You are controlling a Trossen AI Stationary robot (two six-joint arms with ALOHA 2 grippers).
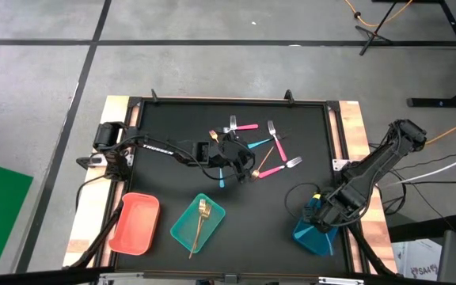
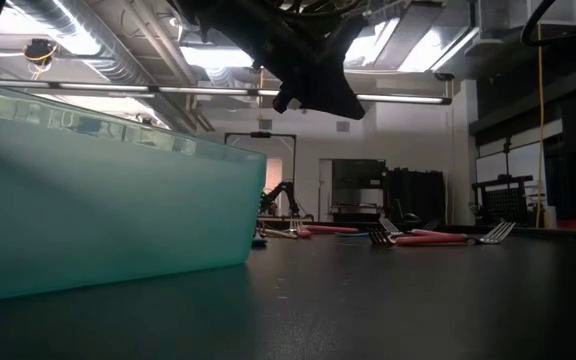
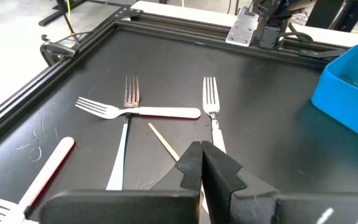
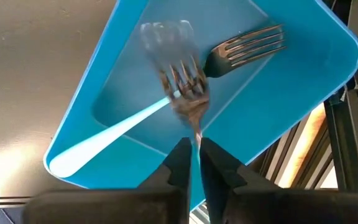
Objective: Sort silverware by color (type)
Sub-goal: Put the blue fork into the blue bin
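Observation:
Several pink-handled and light-blue-handled forks [image 1: 264,146] lie loose on the black mat at mid-table. A thin gold utensil [image 3: 163,142] lies among them. My left gripper [image 3: 202,158] hovers shut just above them and holds nothing that shows. A gold fork [image 1: 202,218] lies in the teal tray [image 1: 188,233]. My right gripper [image 4: 196,155] is over the blue tray [image 4: 291,99] at the near right, shut on a blurred fork [image 4: 185,93]. A light-blue-handled fork [image 4: 110,134] lies flat in that tray. My right gripper pinches the fork's thin stem [image 4: 196,138] between its two fingers, just behind the head. The fingers point down into the blue tray. The fork's head sticks out past the fingertips, blurred, over the tray's floor. My own fingers hide the handle.
A pink tray [image 1: 135,223] stands at the near left, beside the teal tray. The teal tray's wall [image 2: 98,210] fills the left of the low view. The table's raised frame [image 1: 335,134] runs along the edges. Bare mat lies between the teal and blue trays.

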